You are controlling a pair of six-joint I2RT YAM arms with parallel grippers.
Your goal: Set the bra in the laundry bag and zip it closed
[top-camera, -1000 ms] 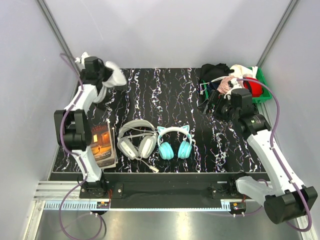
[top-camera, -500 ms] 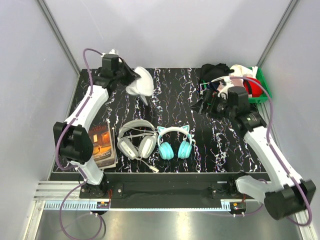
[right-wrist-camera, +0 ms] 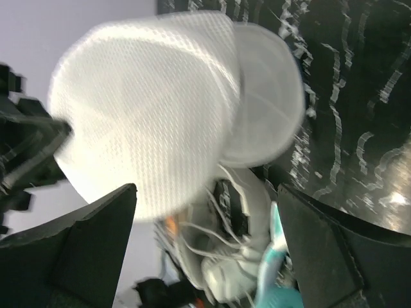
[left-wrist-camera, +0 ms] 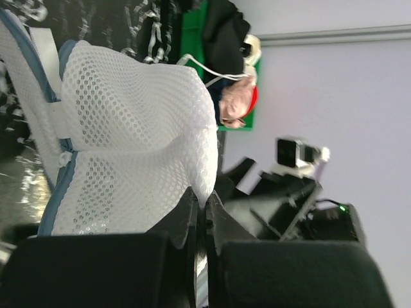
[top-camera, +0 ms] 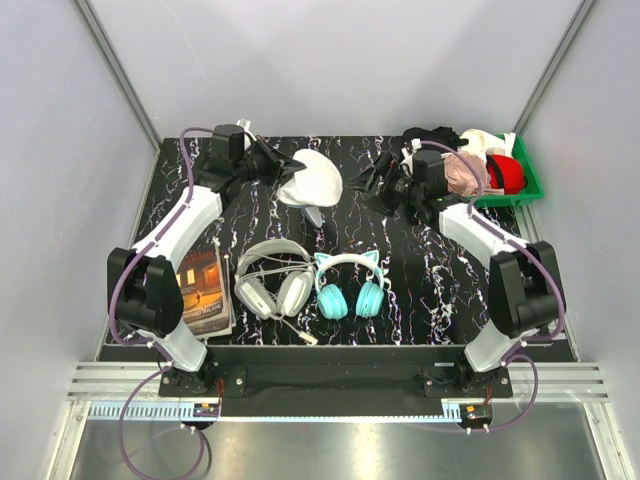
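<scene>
The laundry bag (top-camera: 312, 180), a white mesh dome, hangs above the back middle of the table. My left gripper (top-camera: 283, 167) is shut on its left edge. In the left wrist view the mesh (left-wrist-camera: 128, 128) is pinched at the fingertips of the left gripper (left-wrist-camera: 202, 200). My right gripper (top-camera: 364, 181) stands open just right of the bag, facing it and apart from it. The right wrist view shows the bag (right-wrist-camera: 148, 109) ahead of the right gripper (right-wrist-camera: 205, 218), with nothing between the fingers. The bra (top-camera: 460, 172), pale pink, lies in the green bin (top-camera: 526, 180) and also shows as bra (left-wrist-camera: 234, 106).
A red garment (top-camera: 506, 176) and a black garment (top-camera: 428, 140) lie in and beside the bin. White-grey headphones (top-camera: 273, 280) and teal cat-ear headphones (top-camera: 350, 285) sit at the front middle. A book (top-camera: 203, 290) lies front left.
My left arm has swung from the back left corner to the back middle, carrying the bag. My right arm has turned away from the bin and moved left toward the bag.
</scene>
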